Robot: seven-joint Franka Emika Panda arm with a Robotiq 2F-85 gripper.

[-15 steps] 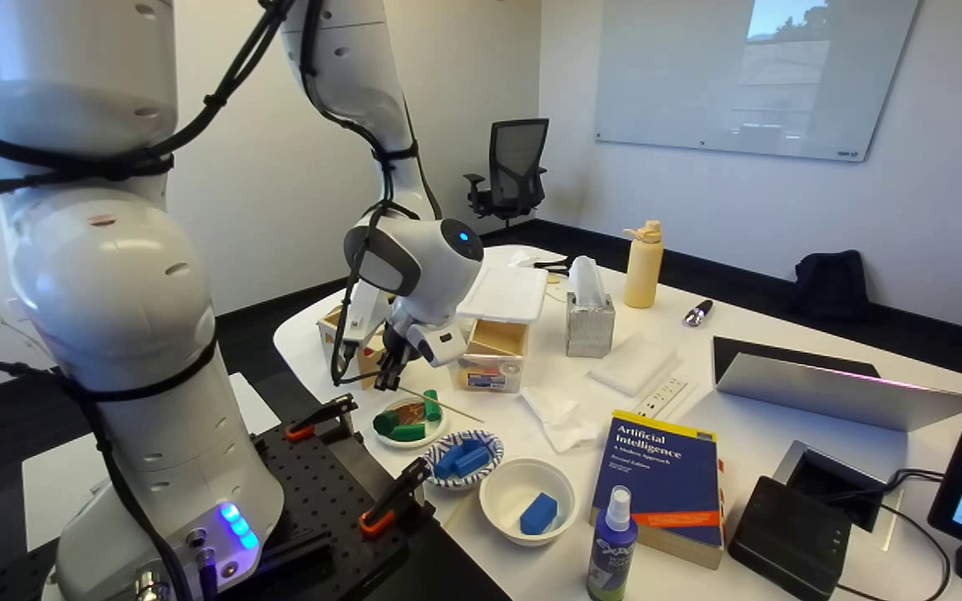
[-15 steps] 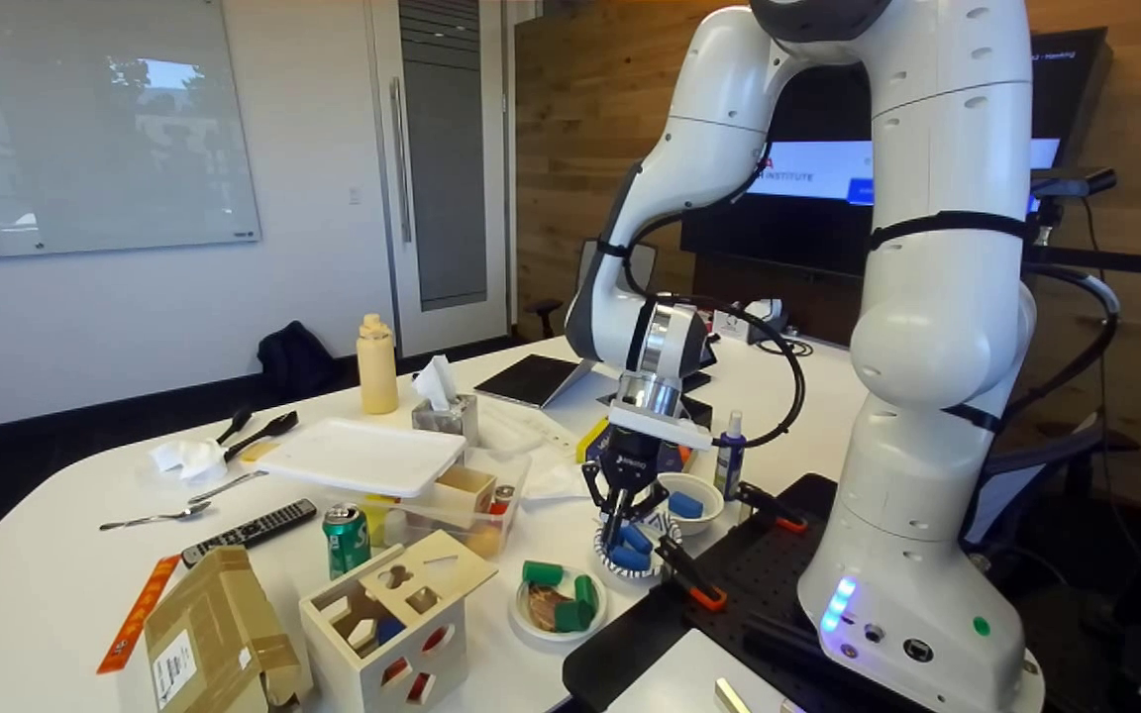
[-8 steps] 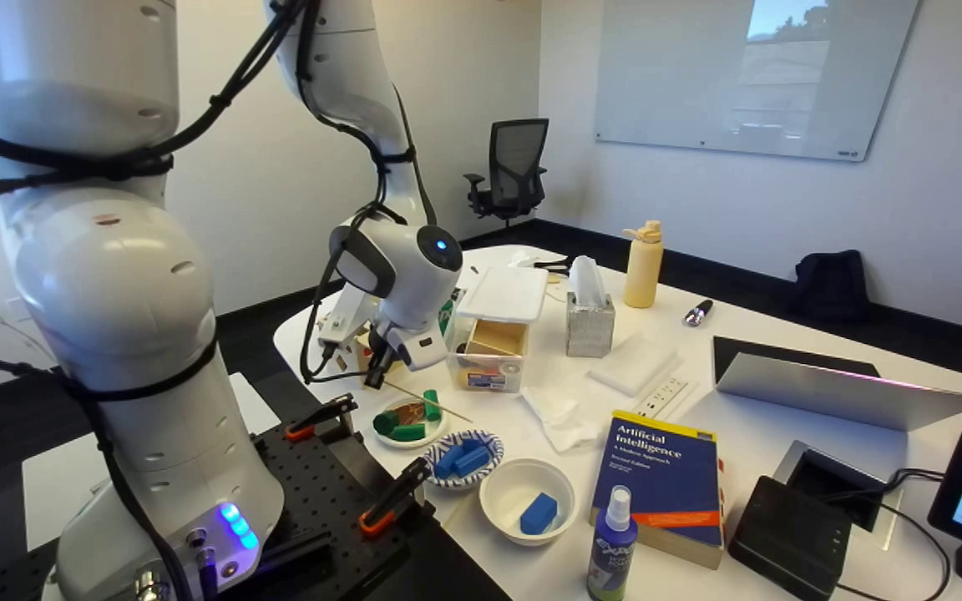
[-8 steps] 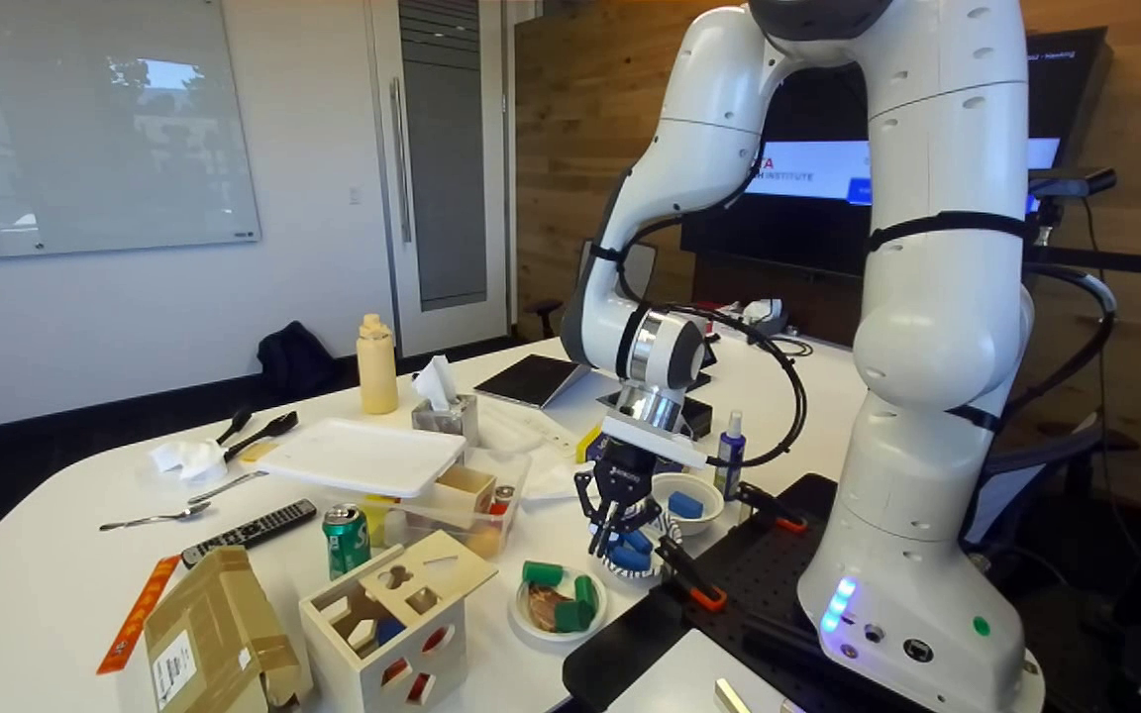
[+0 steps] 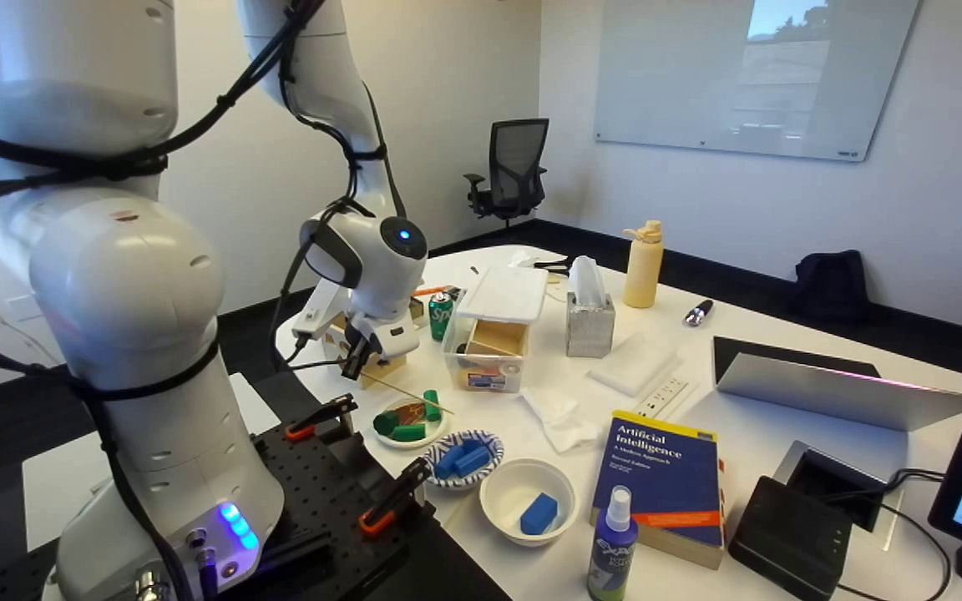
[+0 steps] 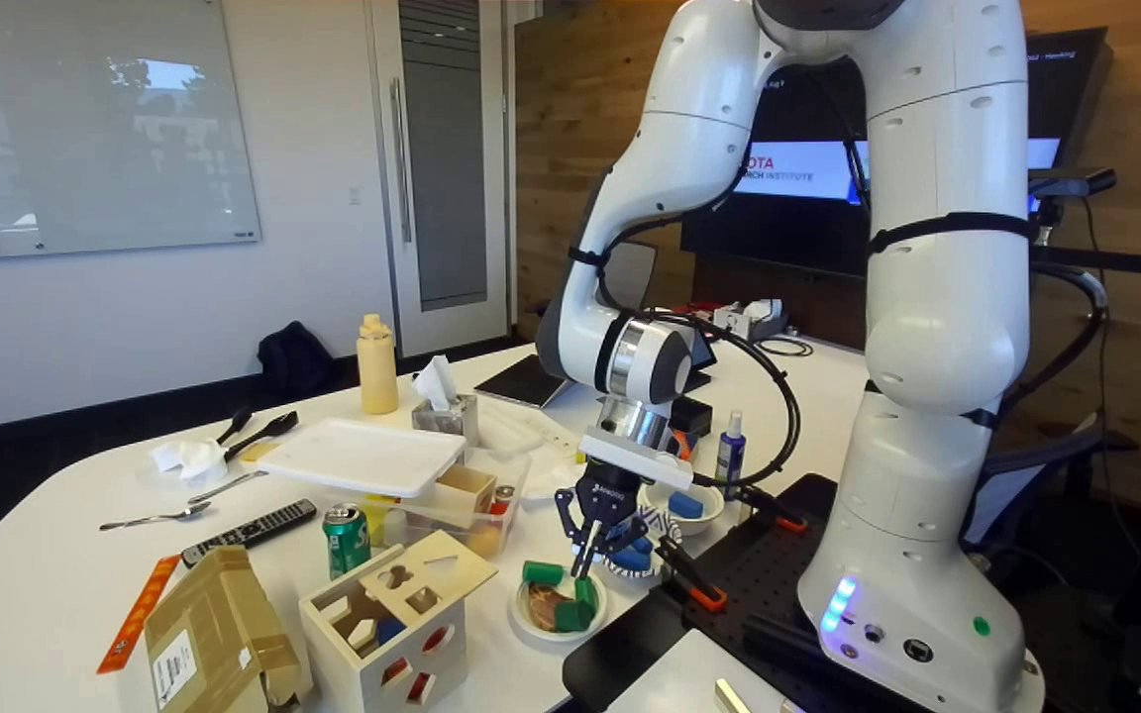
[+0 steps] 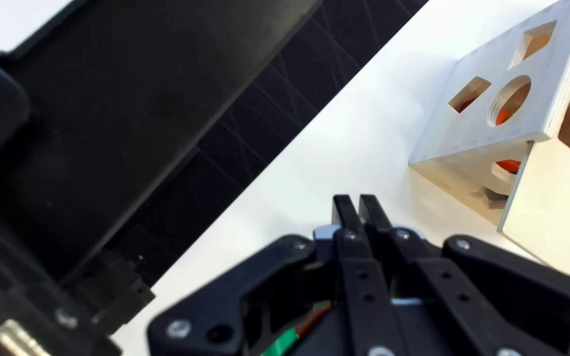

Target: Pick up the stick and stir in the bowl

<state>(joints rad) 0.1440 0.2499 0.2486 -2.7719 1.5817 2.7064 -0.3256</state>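
Smooth tabletop [image 6: 60, 574] below, black gripper [image 7: 356, 203] clasps slender stick [image 5: 407, 393].

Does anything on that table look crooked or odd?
Yes. The white lid sits askew on the clear plastic bin, covering only part and jutting past its edge. In an exterior view, the top panel of the wooden shape sorter overhangs one side, leaving it partly open.

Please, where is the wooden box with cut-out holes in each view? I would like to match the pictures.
In an exterior view: the wooden box is left of centre, partly hidden behind the gripper.
In an exterior view: the wooden box is at the bottom, left of the gripper.
Wrist view: the wooden box is cut off at the right edge, up and right of the gripper.
Shared landmark: the gripper, in all three views.
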